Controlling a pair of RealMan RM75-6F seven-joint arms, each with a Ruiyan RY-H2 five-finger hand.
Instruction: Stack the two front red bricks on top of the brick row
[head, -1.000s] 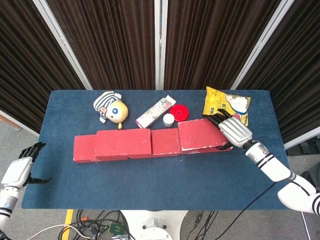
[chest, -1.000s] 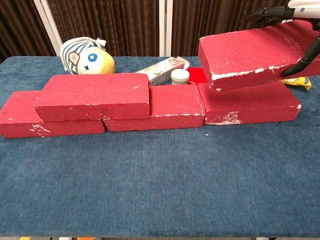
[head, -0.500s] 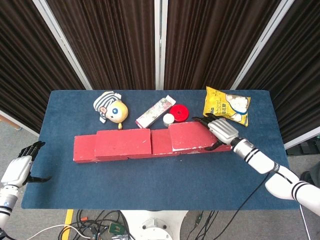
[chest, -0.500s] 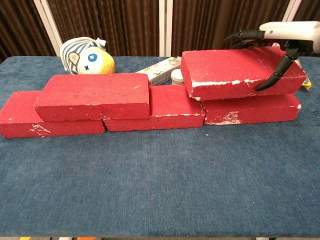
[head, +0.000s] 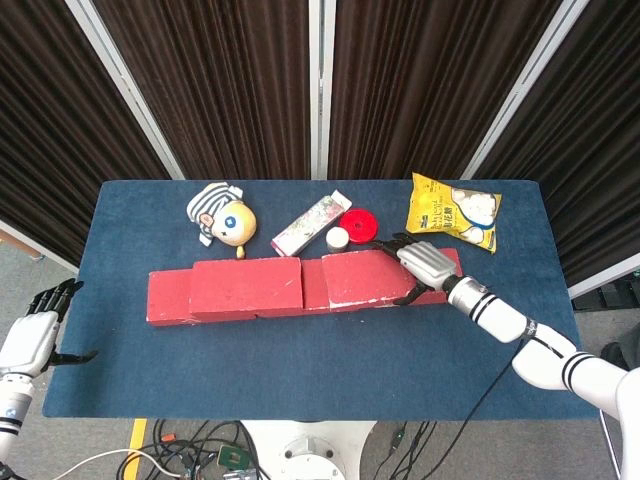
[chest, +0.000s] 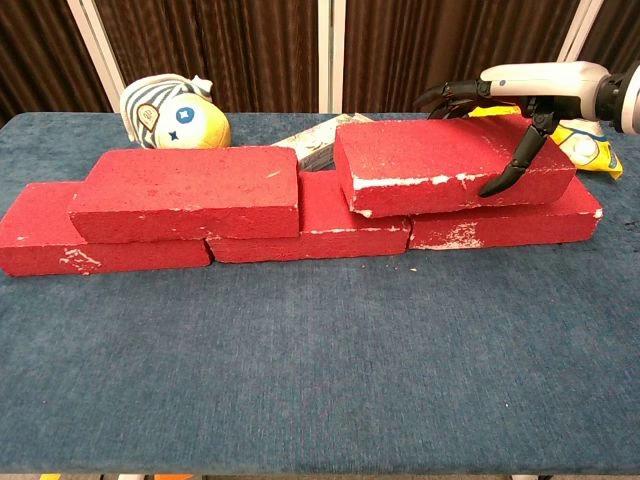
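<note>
Your left hand hung off the table's left front corner, well apart from everything on it. Its fingers were spread and it held nothing.

On the blue table, the brick row ran left to right across the middle, three red bricks lying end to end. The first stacked brick sat flat on the left part of the row, bridging the seam between the left and middle bricks.

Behind the row, from the left, you had a striped plush toy, a flat carton lying at an angle, a small white jar and a red lid just beside it. A yellow snack bag lay further right, near the back edge.

The second brick lay on top of the row's right part, spanning the seam between the middle and right bricks. In the chest view it looked slightly tilted, its left end a little lower. A gap stood between it and the first stacked brick.

Your right hand gripped that second brick at its right end: the fingers reached over the back edge and the thumb pressed down the front face. The arm ran off toward the table's right front corner.
</note>
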